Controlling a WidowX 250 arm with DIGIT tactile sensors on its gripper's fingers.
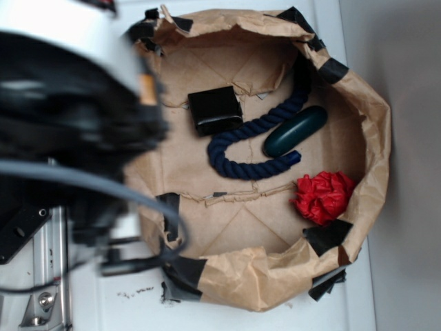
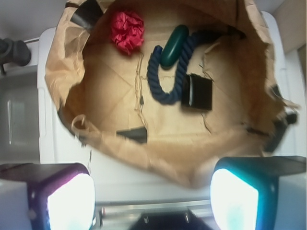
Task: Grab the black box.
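White tabletop (image 1: 403, 289) is seen around a crumpled brown paper nest with rolled-up walls (image 1: 375, 148), patched at the rim with flat black tape pieces (image 1: 329, 234). In the exterior view, the small glossy black squarish box (image 1: 216, 110) lies on the paper floor toward the upper left of the nest. A dark blue twisted rope (image 1: 251, 148) curls just beside its lower right corner, and whether the two touch cannot be told. A dark green oval case (image 1: 295, 130) rests against the rope farther right, and a red crumpled paper ball (image 1: 324, 196) is placed well apart, near the right wall. The large blurred black and white robot arm (image 1: 65, 110) fills the left side; the jaws are not shown here.

In the wrist view, the gripper (image 2: 152, 201) is seen at the bottom edge, outside the near wall of the nest. Its two fingers (image 2: 69, 201) are spread wide apart, with nothing between them and nothing touched. The black box (image 2: 197, 92) is seen right of centre, beyond the wall, with the rope curve close on its left.

Some risks are judged from this. The raised paper wall could be caught during the approach, so the whole nest could be dragged. A finger could land on the rope, so the rope is pinched together with the box or the box is pushed away. The glossy rounded edges could slip if the closing is off centre. The green case could be taken by mistake.
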